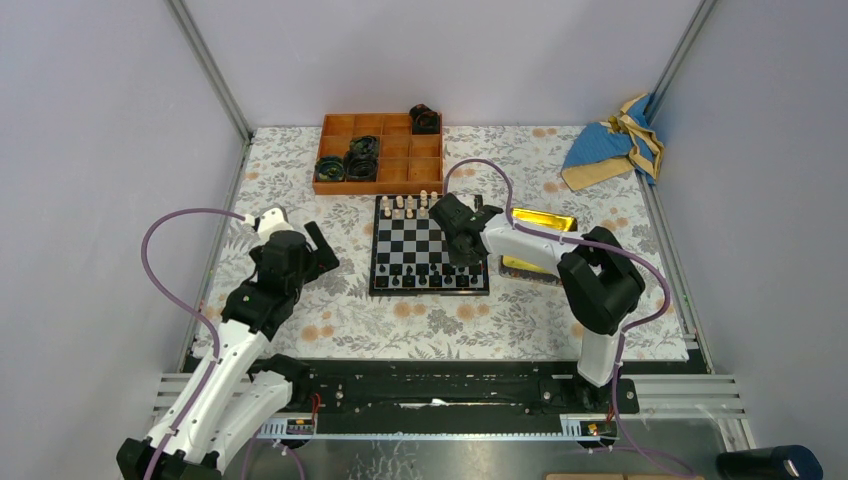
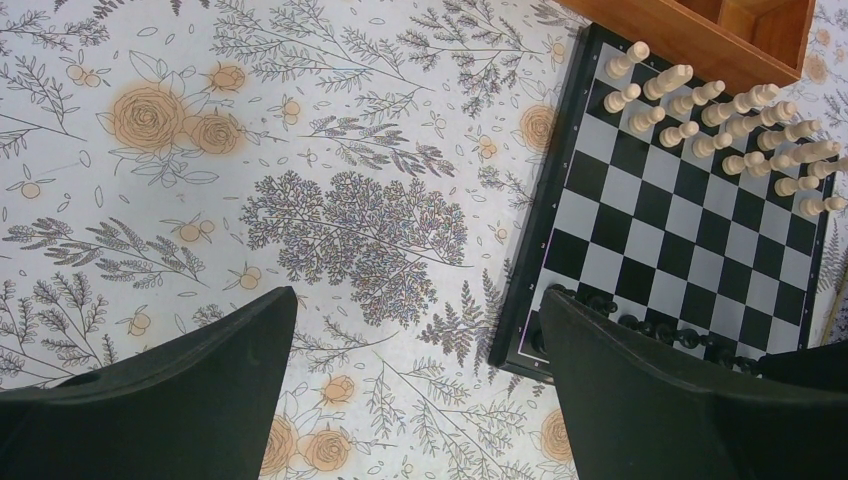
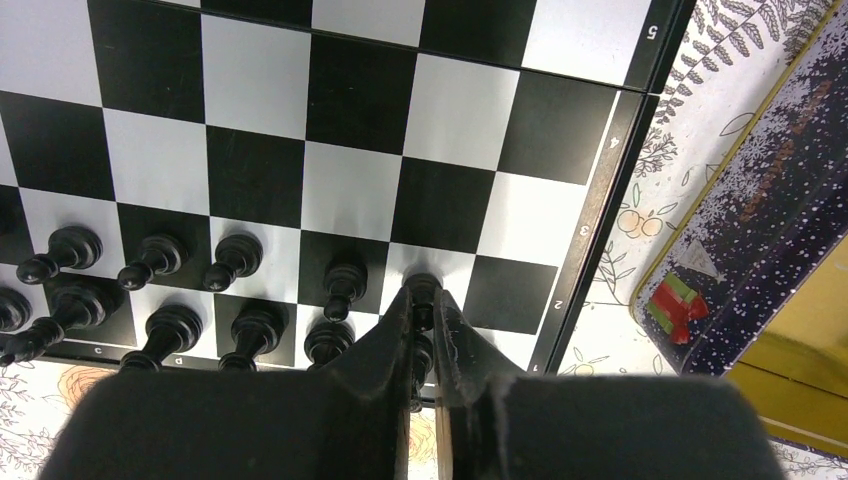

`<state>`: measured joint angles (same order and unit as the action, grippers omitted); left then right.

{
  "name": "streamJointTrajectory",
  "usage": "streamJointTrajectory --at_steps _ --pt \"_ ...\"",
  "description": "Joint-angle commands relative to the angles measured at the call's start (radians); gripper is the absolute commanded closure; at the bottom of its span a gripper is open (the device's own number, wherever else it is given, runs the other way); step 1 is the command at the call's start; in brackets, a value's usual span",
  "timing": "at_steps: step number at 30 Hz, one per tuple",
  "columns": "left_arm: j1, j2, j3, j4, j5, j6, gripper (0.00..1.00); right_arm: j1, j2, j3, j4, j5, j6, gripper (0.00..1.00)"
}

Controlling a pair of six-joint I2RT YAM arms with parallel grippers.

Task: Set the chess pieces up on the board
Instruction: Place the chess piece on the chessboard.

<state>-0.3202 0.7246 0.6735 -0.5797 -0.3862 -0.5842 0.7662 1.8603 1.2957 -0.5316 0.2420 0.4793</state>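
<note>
The board (image 1: 430, 250) lies mid-table, with several tiny black chess pieces (image 1: 425, 279) along its near rows and cream chessmen at its far edge. My right gripper (image 1: 466, 252) hangs over the board's right side. In the right wrist view my right gripper (image 3: 423, 300) is shut on a black pawn (image 3: 423, 290) standing on a light square near the board's right edge. Other black pieces (image 3: 235, 262) stand in two rows to its left. My left gripper (image 2: 415, 350) is open and empty above the floral cloth, left of the board (image 2: 680, 215).
A wooden compartment tray (image 1: 380, 152) with black coiled rings stands behind the board. A gold and dark tin (image 1: 540, 222) lies right of the board, also in the right wrist view (image 3: 760, 230). A blue and tan cloth (image 1: 612, 150) lies at the back right.
</note>
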Motion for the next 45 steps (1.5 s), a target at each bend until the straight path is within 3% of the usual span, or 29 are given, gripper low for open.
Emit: streamJointTrajectory --at_steps 1,6,17,39,45 --pt "-0.005 0.0 -0.013 0.038 -0.025 0.019 0.01 0.009 0.012 0.014 0.007 -0.006 0.002 1.0" --pt "-0.004 0.004 -0.015 0.041 -0.025 0.02 0.01 0.009 0.019 0.018 0.005 -0.009 -0.001 0.96" --pt "-0.005 0.003 -0.016 0.043 -0.025 0.02 0.01 0.009 0.021 0.058 -0.014 0.0 -0.018 0.71" --pt "-0.006 0.0 -0.014 0.044 -0.023 0.023 0.01 0.007 -0.086 0.148 -0.096 0.136 -0.055 0.68" --pt "-0.006 0.007 -0.013 0.046 -0.015 0.025 0.01 -0.083 -0.137 0.144 -0.136 0.208 -0.087 0.67"
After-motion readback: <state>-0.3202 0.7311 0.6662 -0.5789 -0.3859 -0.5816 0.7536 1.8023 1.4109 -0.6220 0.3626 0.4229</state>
